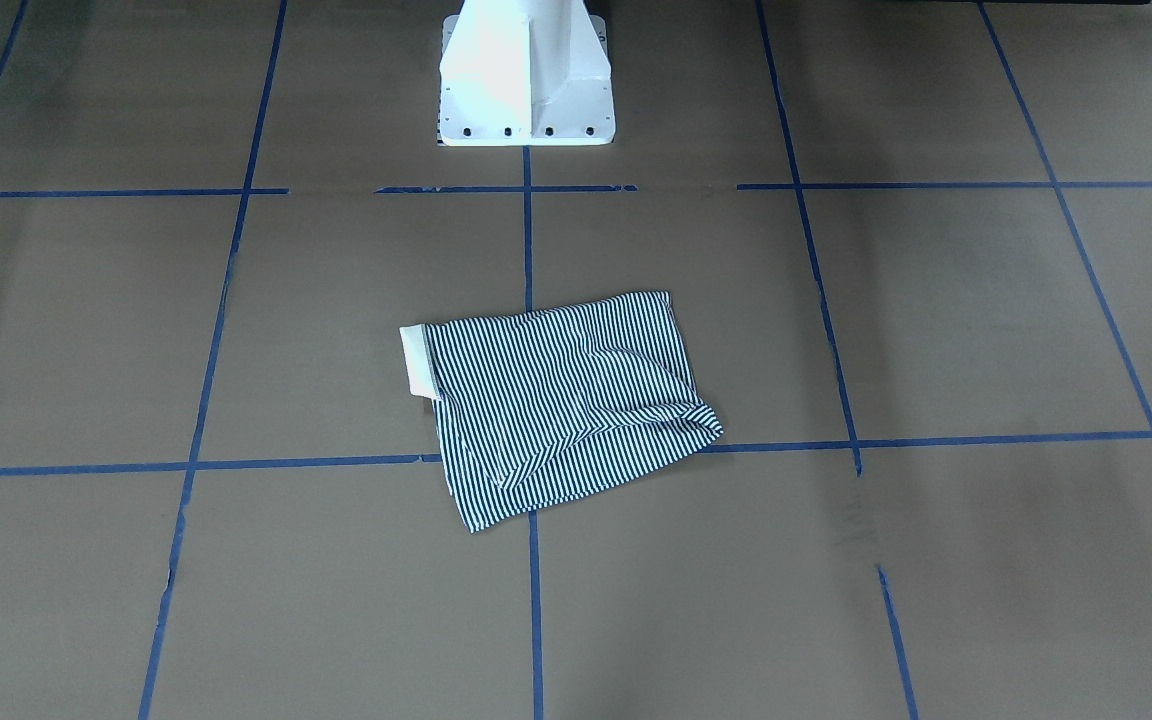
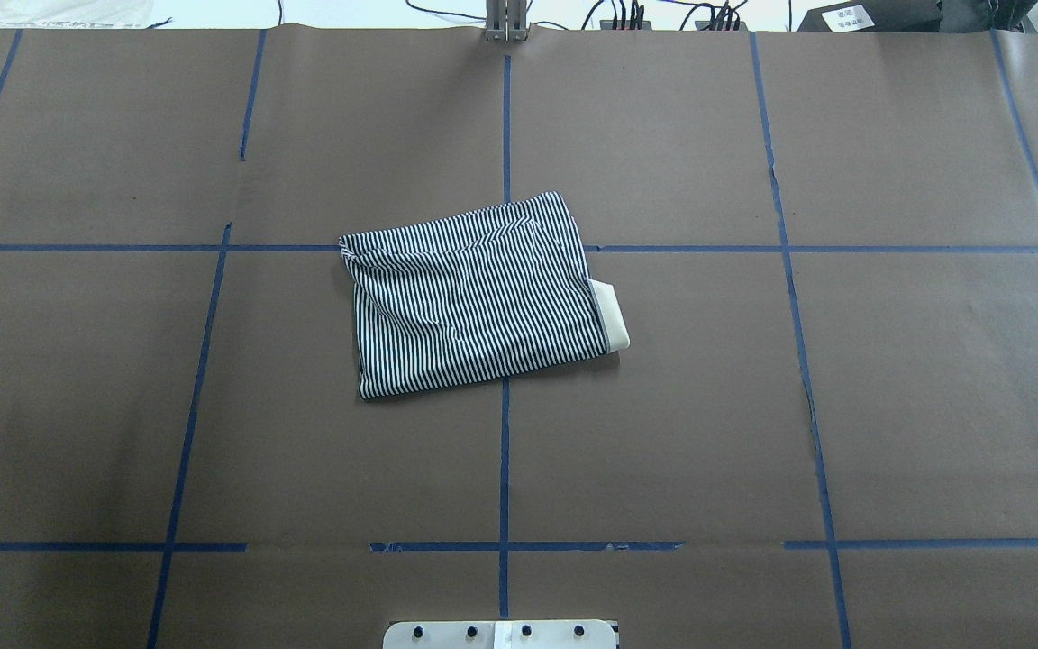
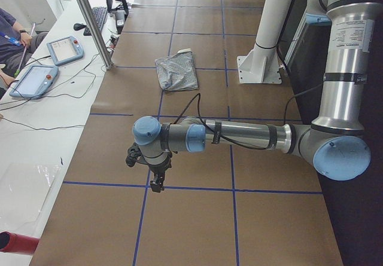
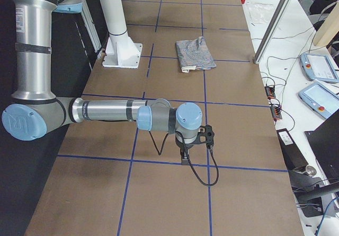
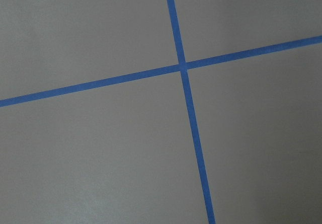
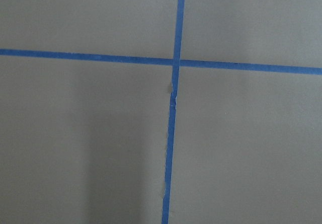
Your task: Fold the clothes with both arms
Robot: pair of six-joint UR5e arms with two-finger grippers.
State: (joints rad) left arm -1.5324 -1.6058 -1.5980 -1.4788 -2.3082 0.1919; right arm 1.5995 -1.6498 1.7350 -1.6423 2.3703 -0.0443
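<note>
The striped polo shirt (image 1: 556, 400) lies folded into a compact rectangle near the table's middle, also in the overhead view (image 2: 469, 297). Its cream collar (image 2: 611, 315) sticks out at one end. Both arms are far from it, at the table's ends. The left gripper (image 3: 157, 185) shows only in the exterior left view, pointing down over a blue tape crossing. The right gripper (image 4: 184, 159) shows only in the exterior right view, likewise over a crossing. I cannot tell whether either is open or shut. The wrist views show only brown paper and tape.
Brown paper with a blue tape grid (image 2: 505, 451) covers the table. The white pedestal base (image 1: 526, 75) stands at the robot's side. Tablets (image 3: 63, 49) and cables lie on the white bench beyond the far edge, beside a metal post (image 3: 93, 24).
</note>
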